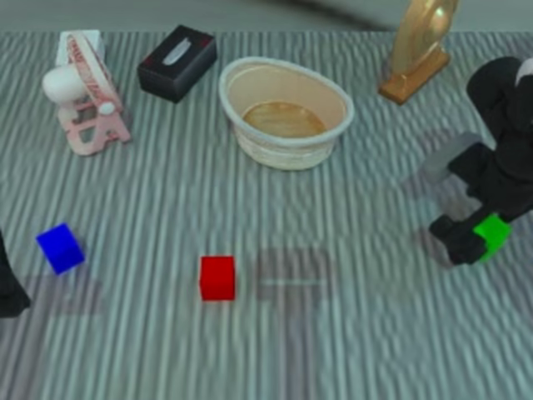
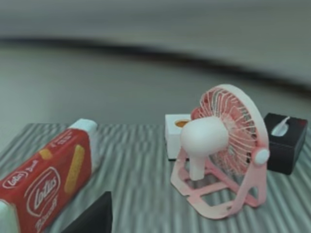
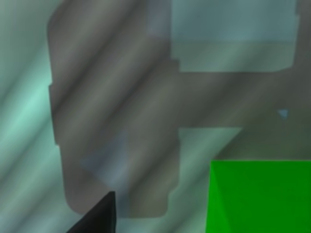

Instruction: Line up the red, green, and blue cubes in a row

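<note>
The right gripper (image 1: 473, 237) is down near the right edge of the table (image 1: 350, 350), and its black fingers sit hard against the green cube (image 1: 493, 232). The top view suggests a grasp, but I cannot tell whether the fingers are clamped on the cube or merely bracketing it; the right wrist view shows only one dark fingertip (image 3: 99, 216) and a green face (image 3: 260, 196) close beside it. Judging by the task, this arm is here because the green cube lies farthest from the other two and has to be carried in toward them.

The red cube (image 1: 217, 277) rests near the middle of the front half of the table, untouched, and looks like the natural anchor for the row. The blue cube (image 1: 60, 247) sits turned at an angle near the left edge, well apart from the red one. The left gripper (image 1: 10, 292) is parked at the left edge just in front of it; its fingers cannot be made out.

Along the back edge stand a pink fan (image 1: 83, 92), a black tissue box (image 1: 176, 62), a woven basket (image 1: 286, 112) and a wooden ornament (image 1: 420, 46). None lies between the green cube and the red, so the path across looks free.
</note>
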Action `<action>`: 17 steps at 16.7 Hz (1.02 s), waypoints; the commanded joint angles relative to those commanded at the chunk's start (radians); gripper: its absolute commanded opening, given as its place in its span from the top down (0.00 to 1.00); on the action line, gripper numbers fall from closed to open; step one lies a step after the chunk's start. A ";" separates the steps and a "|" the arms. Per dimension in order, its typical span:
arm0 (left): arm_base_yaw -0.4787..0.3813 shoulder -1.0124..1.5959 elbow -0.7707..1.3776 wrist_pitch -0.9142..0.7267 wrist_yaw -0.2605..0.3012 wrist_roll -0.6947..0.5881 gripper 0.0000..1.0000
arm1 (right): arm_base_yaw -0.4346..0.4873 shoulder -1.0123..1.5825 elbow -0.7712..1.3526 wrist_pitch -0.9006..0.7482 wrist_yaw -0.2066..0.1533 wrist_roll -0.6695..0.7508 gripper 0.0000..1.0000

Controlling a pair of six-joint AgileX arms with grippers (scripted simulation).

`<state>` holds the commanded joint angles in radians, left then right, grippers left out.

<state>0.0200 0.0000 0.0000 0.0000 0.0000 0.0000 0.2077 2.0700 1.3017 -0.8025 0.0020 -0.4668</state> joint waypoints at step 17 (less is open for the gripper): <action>0.000 0.000 0.000 0.000 0.000 0.000 0.00 | 0.000 0.000 0.000 0.000 0.000 0.000 1.00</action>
<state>0.0200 0.0000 0.0000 0.0000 0.0000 0.0000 0.2077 2.0700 1.3017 -0.8025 0.0020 -0.4668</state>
